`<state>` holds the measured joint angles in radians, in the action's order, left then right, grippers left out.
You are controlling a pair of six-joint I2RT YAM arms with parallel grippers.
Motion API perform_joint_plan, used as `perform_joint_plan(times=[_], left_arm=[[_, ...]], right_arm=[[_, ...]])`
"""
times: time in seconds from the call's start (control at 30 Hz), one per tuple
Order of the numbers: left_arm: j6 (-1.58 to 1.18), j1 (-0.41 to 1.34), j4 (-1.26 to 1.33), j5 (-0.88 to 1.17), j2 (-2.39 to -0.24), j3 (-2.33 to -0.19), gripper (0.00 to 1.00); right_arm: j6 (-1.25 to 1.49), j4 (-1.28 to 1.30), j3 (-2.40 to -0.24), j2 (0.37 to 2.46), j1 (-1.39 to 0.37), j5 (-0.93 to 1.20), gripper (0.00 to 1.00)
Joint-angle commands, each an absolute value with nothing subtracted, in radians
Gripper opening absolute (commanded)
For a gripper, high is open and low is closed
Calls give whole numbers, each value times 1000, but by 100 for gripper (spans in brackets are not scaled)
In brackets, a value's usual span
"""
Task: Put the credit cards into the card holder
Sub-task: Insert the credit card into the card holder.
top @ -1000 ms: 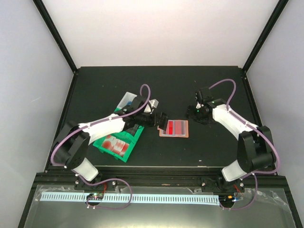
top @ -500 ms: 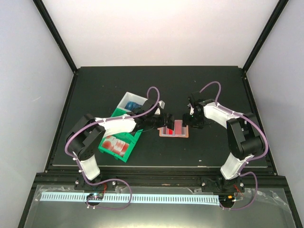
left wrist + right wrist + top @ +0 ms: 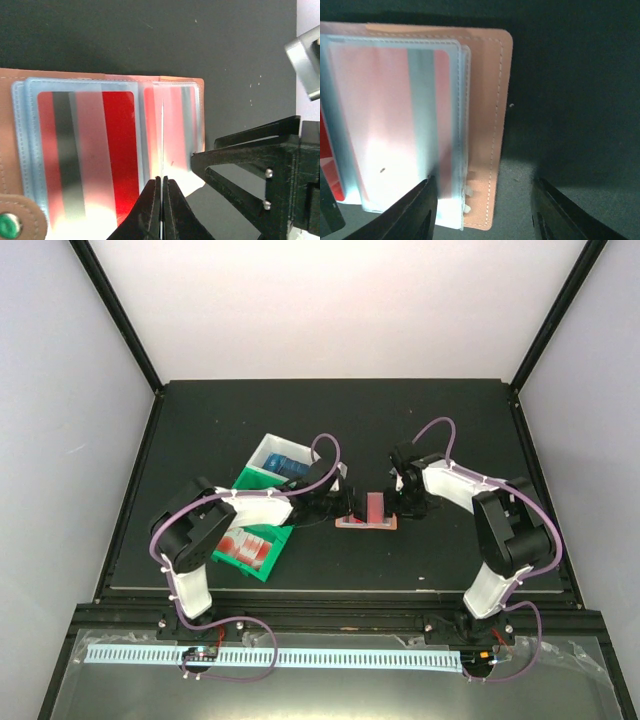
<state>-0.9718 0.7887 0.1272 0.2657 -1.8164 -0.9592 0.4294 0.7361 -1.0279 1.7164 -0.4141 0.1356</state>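
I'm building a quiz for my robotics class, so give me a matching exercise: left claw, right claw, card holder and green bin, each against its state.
Things: 1 left claw; 2 right claw; 3 card holder; 4 green bin.
States: A lies open between the claws; B shut on a credit card; C holds red-and-white cards; D open at the holder's edge.
Pairs: 1-B; 2-D; 3-A; 4-C.

Top view overlooks all — wrist views closely share card holder (image 3: 481,125).

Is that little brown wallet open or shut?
Open. The card holder lies spread flat, its clear pockets facing up, a red card inside one.
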Motion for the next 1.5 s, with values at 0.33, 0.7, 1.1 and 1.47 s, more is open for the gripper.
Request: perform_joint_plan(times=[0.33,0.7,1.1,1.47], left_arm=[[-993,804,236,228,-1887,-955,1],[-1069,806,297,257,-1947,-952,2],[-1097,827,314,267,-1976,-941,2],[-1205,835,332,256,-1945,-882,2]], right_arm=[[459,733,-1012,1765,-422,126,45],[471,723,-1002,1772,-422,130,45],[471,707,-985,1773,-422,134,45],[466,699,-982,1782,-422,137,45]])
